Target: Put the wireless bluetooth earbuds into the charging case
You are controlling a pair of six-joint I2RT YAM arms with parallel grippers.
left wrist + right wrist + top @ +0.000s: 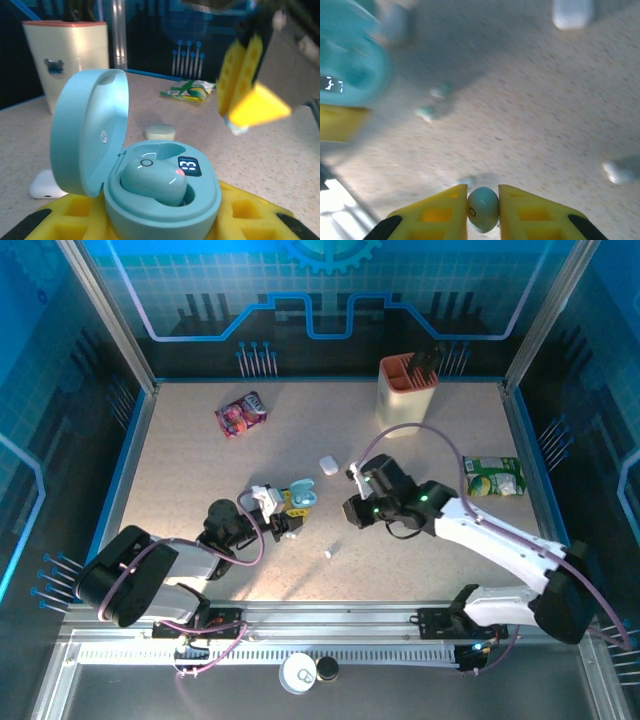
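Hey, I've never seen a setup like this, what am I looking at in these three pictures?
Two robot arms sit at a table's near edge. One picture looks down from above; the other two come from a camera on each wrist. The left gripper holds an open pale blue charging case with a seated earbud inside. The right gripper pinches a second earbud between its yellow fingers. On the table lie a white case, a loose white bud, a snack packet, a green packet and a cream cup.

Case [165, 205] and earbud [483, 209] pale blue — right pincer [483, 200] yellow, table [200, 470] speckled beige.
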